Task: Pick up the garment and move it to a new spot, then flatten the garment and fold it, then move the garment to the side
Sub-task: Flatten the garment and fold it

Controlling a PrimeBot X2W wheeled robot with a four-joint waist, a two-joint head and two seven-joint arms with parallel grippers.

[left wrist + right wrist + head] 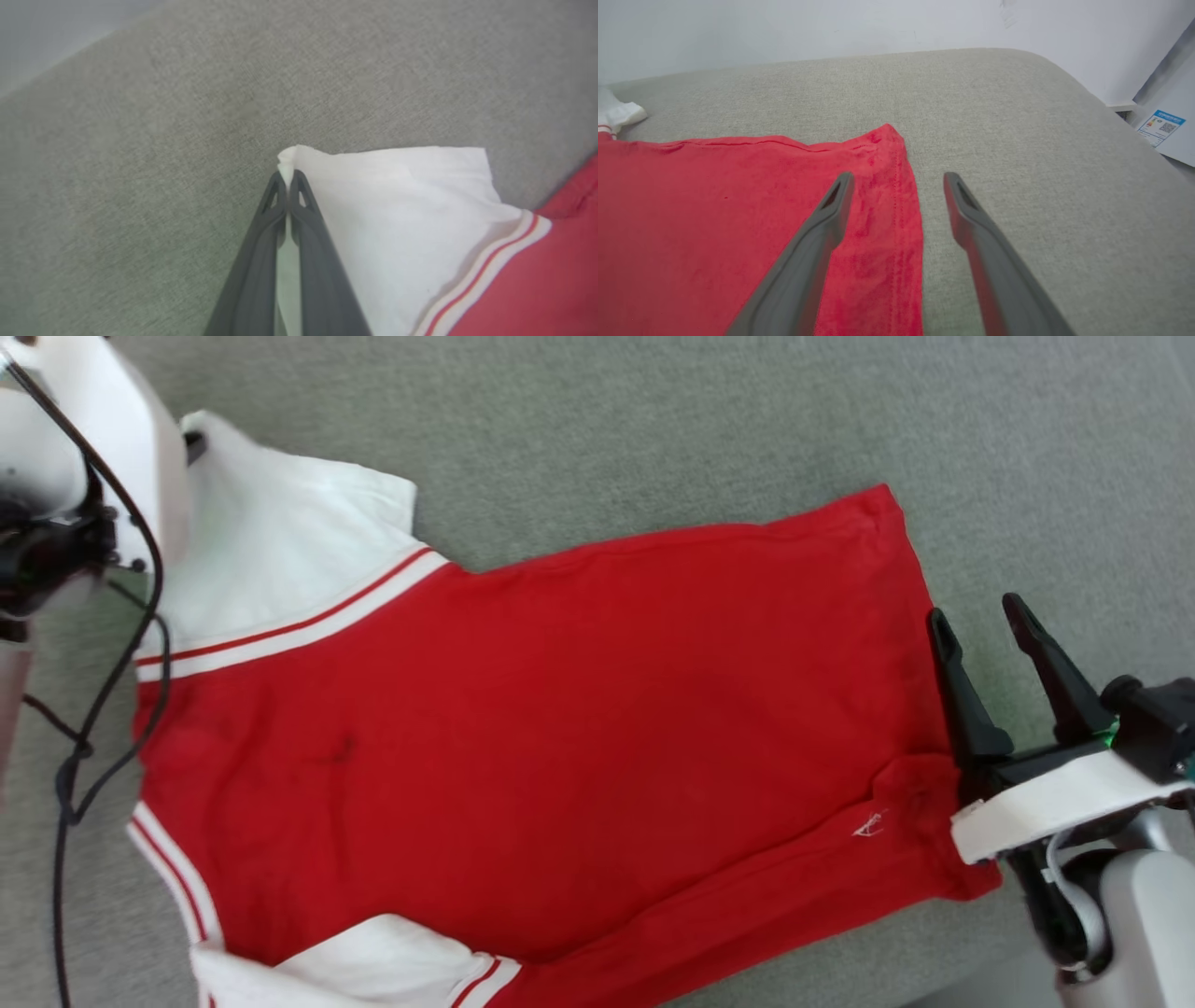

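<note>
Left wrist view, left claw [286,178] pinching garment [397,210] corner

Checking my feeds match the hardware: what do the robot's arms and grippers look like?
Each gripper has two long, dark grey, tapering fingers with a slot near the tip: the left gripper, the right gripper. The right sits on a white bracket with a green light, above a pale grey forearm. Black cables hang off the white left arm.
</note>
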